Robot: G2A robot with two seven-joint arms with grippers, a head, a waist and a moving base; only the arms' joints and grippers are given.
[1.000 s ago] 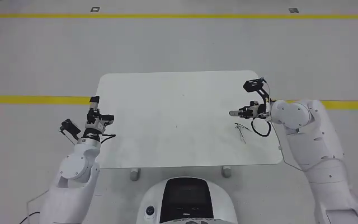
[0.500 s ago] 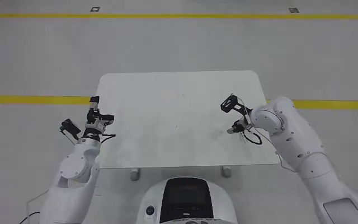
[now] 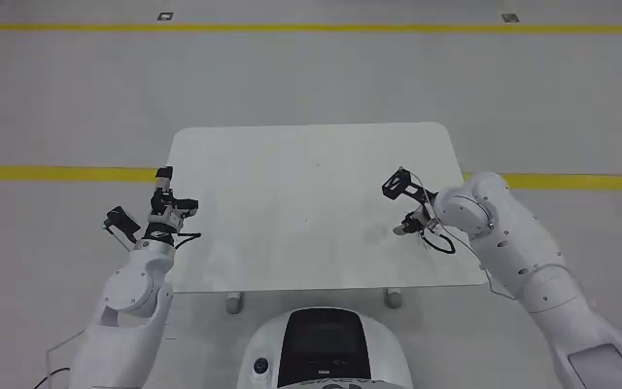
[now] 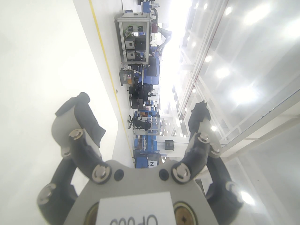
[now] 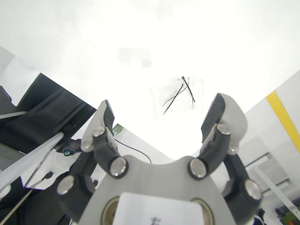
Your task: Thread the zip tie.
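A few thin black zip ties (image 5: 180,93) lie crossed on the white table (image 3: 292,194), near its right side, on what looks like a clear film. My right gripper (image 5: 161,111) hovers just short of them, open, with nothing between its ribbed pads (image 5: 212,114). From above, the right gripper (image 3: 400,229) hangs over the table's right part and the arm covers the ties. My left gripper (image 4: 140,104) is open and empty and points roughly level. In the top view the left gripper (image 3: 163,180) sits just off the table's left edge.
The table's front edge (image 5: 145,139) runs close behind the right gripper, with floor and a cable below it. A yellow floor line (image 3: 58,173) passes behind both table sides. Most of the tabletop is bare white surface.
The right arm has swung inward and lowered over the zip ties, with only a slight shift in the last half second. The left arm has kept still.
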